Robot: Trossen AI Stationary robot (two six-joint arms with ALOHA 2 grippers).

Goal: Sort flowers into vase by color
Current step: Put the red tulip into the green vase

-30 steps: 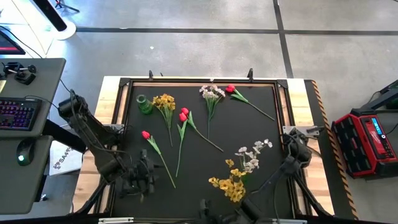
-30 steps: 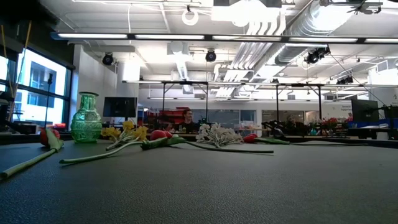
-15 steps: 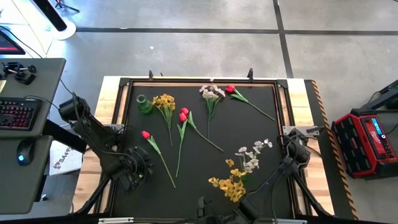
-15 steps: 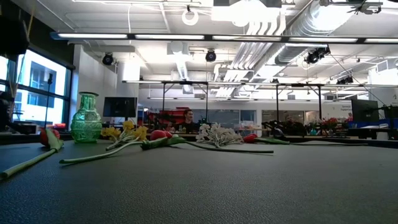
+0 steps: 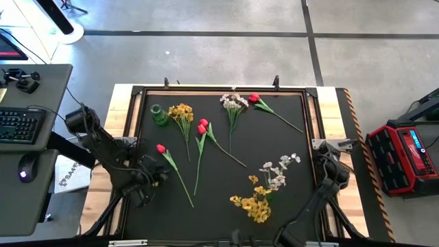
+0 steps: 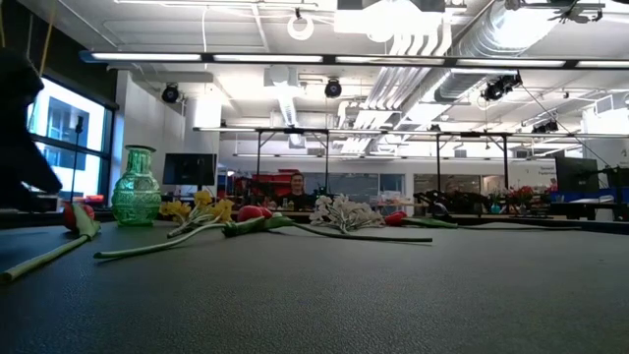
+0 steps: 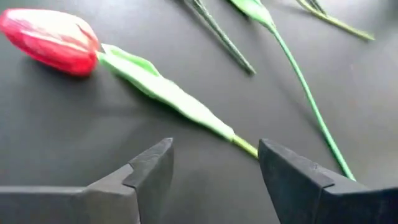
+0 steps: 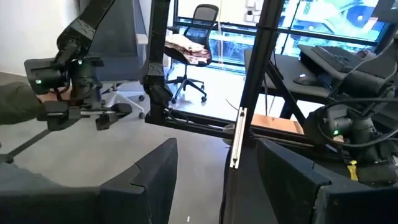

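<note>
Near the left side of the black table (image 5: 288,137): one red tulip (image 5: 160,148), flat on its side, alone, thin green stem (image 7: 242,144) running toward the near edge. Well apart from the green vase (image 5: 159,115) at the far left corner. Right above the stem, just past the leaf: left gripper (image 7: 214,152), fingers wide apart, holding nothing yet. Easy to go wrong from here, probably. Could pinch only the soft leaf and lose the tulip on the way up. Could grab so far from the red head that the flower droops and swings. Might then miss the small mouth of the vase, or knock the vase over. Might also bump the yellow flowers (image 5: 182,111) lying just beside the vase. Over at the near right corner: right gripper (image 8: 217,155), waiting, fingers apart and empty, pointing out at the room.
</note>
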